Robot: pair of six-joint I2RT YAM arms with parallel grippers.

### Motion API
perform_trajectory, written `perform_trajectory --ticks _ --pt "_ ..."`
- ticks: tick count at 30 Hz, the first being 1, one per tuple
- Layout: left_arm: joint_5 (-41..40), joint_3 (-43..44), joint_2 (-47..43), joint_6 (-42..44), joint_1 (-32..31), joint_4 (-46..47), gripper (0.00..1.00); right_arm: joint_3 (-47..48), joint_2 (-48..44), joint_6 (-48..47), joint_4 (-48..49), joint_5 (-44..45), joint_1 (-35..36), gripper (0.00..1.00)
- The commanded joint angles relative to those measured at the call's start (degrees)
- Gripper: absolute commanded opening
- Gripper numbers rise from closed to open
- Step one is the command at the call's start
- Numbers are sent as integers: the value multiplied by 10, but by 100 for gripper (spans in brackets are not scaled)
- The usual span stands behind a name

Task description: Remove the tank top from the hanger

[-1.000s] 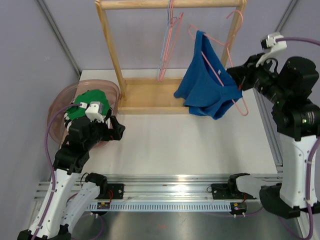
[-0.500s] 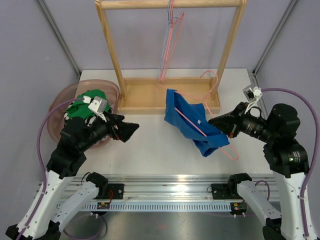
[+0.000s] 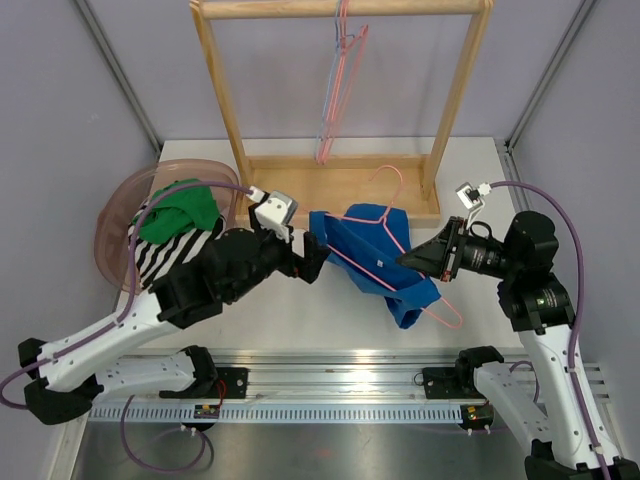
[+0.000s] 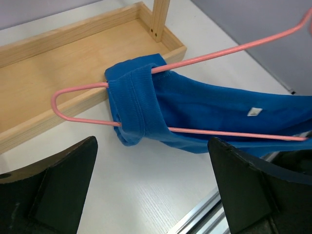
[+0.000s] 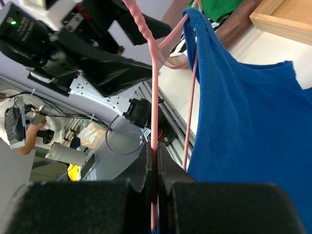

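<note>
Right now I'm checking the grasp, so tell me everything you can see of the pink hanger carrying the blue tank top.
The pink hanger is thin wire with a twisted neck and a hook, off the wooden rack and tilted over the table. The blue tank top is draped on it, one strap wrapped around its rounded shoulder end. The right tool is shut on the wire; the left tool is open, not touching it.
</note>
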Motion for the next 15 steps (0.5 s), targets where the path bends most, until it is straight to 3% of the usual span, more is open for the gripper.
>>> perform_trajectory --ticks 1,10,11,15 --pt "-111 39 43 21 -17 27 98 33 -14 8 35 -34 0 0" --pt "-167 33 78 14 -18 50 73 34 -29 -8 9 -38 1 0" --pt "-167 30 81 16 -18 55 67 32 -30 -7 9 -39 0 0" --pt "-201 31 92 13 -17 59 26 32 -38 -26 -6 -30 0 0"
